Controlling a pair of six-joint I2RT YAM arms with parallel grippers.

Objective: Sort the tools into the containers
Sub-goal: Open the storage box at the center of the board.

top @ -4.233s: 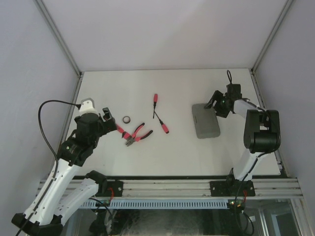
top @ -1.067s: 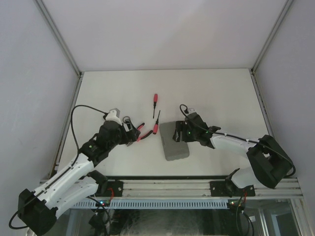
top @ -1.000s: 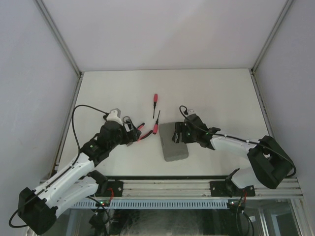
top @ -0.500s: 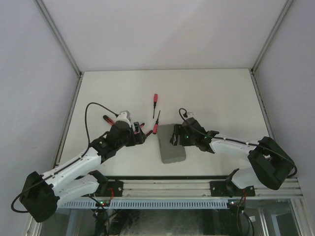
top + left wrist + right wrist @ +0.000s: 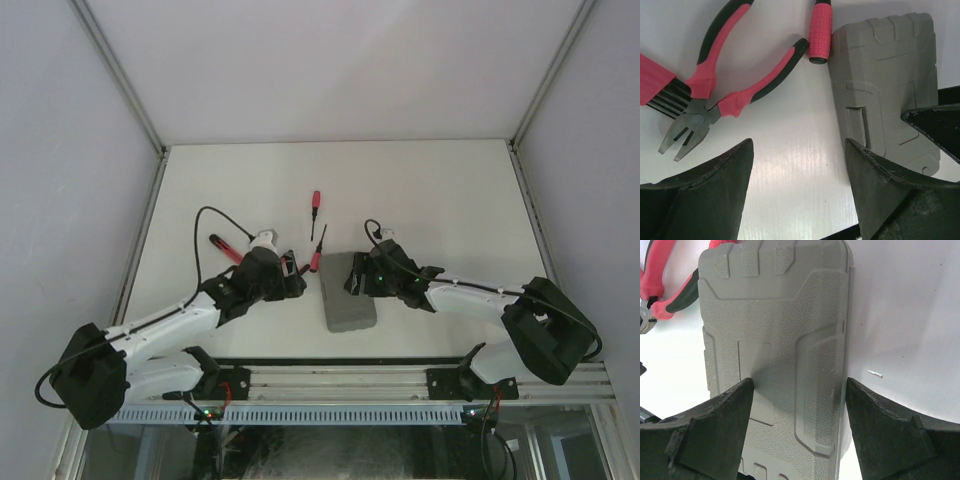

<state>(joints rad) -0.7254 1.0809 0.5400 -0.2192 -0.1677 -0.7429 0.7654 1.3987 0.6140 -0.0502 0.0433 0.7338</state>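
Observation:
The grey case (image 5: 346, 304) lies flat at the table's middle and looks like one closed slab. My right gripper (image 5: 360, 280) is open over its far end. In the right wrist view (image 5: 797, 400) one finger rests on the case (image 5: 775, 325) and the other sits beside its right edge. My left gripper (image 5: 294, 277) is open and empty over bare table (image 5: 797, 170), between the red-and-black pliers (image 5: 725, 82) and the case (image 5: 885, 80). A red screwdriver handle (image 5: 820, 27) touches the case's corner. Screwdrivers lie at the far middle (image 5: 315, 203) and near the case (image 5: 318, 256). The dark ring is hidden.
A red ribbed handle with black prongs (image 5: 655, 80) lies left of the pliers. A tiny metal sliver (image 5: 874, 373) lies right of the case. The pliers also show in the right wrist view (image 5: 665, 287). Enclosure walls ring the table; the rail (image 5: 340, 385) runs along the near edge.
The right arm has dragged the case from the right side to the middle. The left gripper has moved right, past the pliers, close to the case's left edge.

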